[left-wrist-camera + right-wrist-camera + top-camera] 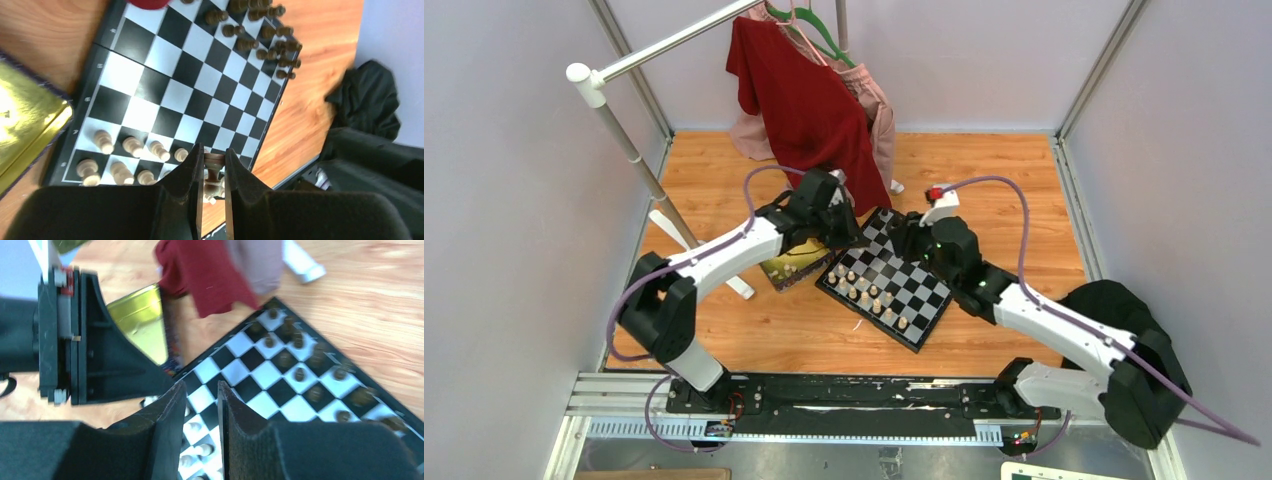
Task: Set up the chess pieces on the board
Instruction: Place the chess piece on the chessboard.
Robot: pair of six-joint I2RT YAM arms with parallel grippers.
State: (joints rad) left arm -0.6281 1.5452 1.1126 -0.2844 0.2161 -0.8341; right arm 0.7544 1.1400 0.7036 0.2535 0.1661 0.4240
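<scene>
A light chess piece (pixel 214 172) is pinched in the left hand (pixel 214 152), its long axis running along the fingers. It hangs over the board (pixel 165 95) at its edge, just beside the two rows of light pieces (pixel 132 146) (its square probably lies right below). Dark pieces (pixel 265 35) crowd the far side. The right hand (pixel 202 387), narrowly parted and empty, hovers above the board. A gold tin (pixel 25 115) rests on the wooden counter (pixel 774 330) beside it.
</scene>
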